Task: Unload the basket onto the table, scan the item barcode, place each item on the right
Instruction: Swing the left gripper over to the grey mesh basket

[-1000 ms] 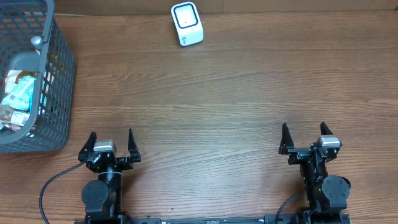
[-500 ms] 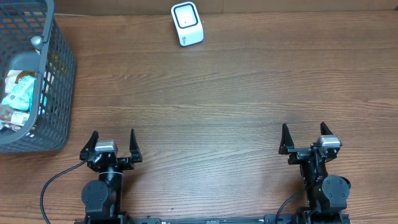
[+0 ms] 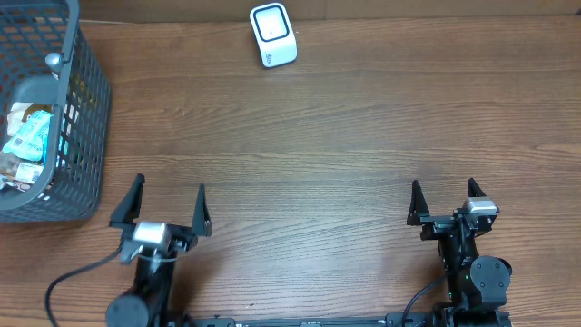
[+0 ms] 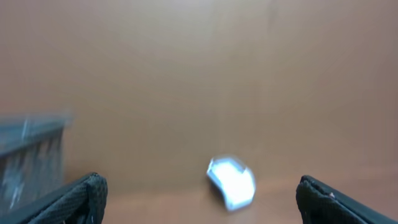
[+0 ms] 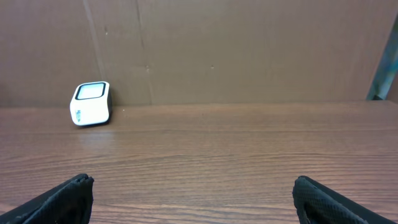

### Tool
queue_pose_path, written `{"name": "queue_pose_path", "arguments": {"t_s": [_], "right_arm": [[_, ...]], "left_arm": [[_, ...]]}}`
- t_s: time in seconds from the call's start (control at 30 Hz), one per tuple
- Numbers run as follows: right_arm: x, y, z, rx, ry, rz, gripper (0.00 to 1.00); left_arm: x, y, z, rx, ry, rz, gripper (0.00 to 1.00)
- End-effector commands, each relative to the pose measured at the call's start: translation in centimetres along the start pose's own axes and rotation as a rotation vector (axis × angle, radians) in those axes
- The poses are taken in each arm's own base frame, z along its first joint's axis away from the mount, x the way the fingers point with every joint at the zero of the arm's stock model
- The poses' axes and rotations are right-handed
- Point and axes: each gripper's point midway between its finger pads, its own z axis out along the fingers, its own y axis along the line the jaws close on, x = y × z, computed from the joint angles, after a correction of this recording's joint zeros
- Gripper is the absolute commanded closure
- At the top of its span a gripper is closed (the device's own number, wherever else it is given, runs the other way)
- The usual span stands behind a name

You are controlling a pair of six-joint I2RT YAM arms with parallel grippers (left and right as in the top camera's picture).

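Since the earlier frame, the left gripper (image 3: 170, 184) is shifted at 7 o'clock, its jaws spread and empty. Packaged items (image 3: 25, 136) are contained in the basket (image 3: 91, 109) at 9 o'clock. The scanner (image 3: 272, 34) is seen at 12 o'clock. The right gripper (image 3: 443, 184) is parted and empty at 5 o'clock.

My scanner (image 3: 273, 34) is a small white box with rounded corners and a dark-framed pale window on its face. It stands at the far edge of the table (image 3: 363, 136), a little left of the middle and turned slightly askew. My right wrist view shows it upright, and my left wrist view gives only a white blur. The things to scan are packets (image 3: 25, 136), one pale blue and white, heaped inside the grey mesh basket (image 3: 89, 127) at the table's left side, well apart from the scanner.
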Motion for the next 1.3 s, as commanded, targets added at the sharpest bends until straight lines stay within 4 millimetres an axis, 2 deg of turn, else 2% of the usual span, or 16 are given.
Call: {"name": "queue_pose_path", "arguments": {"t_s": [0.0, 0.17, 0.33, 0.4, 0.5, 0.63, 0.73, 0.83, 0.93, 1.07, 1.27], "right_arm": [[0.2, 0.1, 0.0, -0.007, -0.003, -0.005, 0.00], [0.2, 0.1, 0.0, -0.007, -0.003, -0.005, 0.00], [0.2, 0.1, 0.0, -0.007, -0.003, -0.005, 0.00], [0.2, 0.1, 0.0, -0.007, -0.003, -0.005, 0.00], [0.2, 0.1, 0.0, -0.007, -0.003, -0.005, 0.00], [0.2, 0.1, 0.0, -0.007, -0.003, -0.005, 0.00], [0.2, 0.1, 0.0, -0.007, -0.003, -0.005, 0.00], [0.2, 0.1, 0.0, -0.007, -0.003, -0.005, 0.00], [0.2, 0.1, 0.0, -0.007, -0.003, -0.005, 0.00], [0.2, 0.1, 0.0, -0.007, -0.003, -0.005, 0.00], [0.2, 0.1, 0.0, -0.007, -0.003, -0.005, 0.00]], "left_arm": [[-7.4, -2.8, -0.7, 0.154, -0.185, -0.004, 0.00], [-13.8, -3.7, -2.1, 0.184, -0.317, 0.042, 0.00], [-17.5, -4.1, -3.2, 0.168, -0.403, 0.158, 0.00], [-19.1, -3.6, -3.4, 0.128, -0.422, 0.171, 0.00], [-20.3, -2.5, -2.6, 0.070, -0.327, 0.128, 0.00], [-22.0, -2.0, -0.5, 0.064, -0.135, 0.079, 0.00], [-23.4, -2.9, 2.4, 0.151, 0.067, 0.113, 0.00], [-23.2, -2.9, 4.7, 0.199, 0.248, 0.104, 0.00], [-21.9, -2.4, 6.7, 0.212, 0.447, 0.054, 0.00], [-18.8, -1.8, 9.0, 0.229, 0.683, -0.033, 0.01], [-13.4, -1.1, 11.4, 0.188, 0.898, -0.208, 0.01]]}}
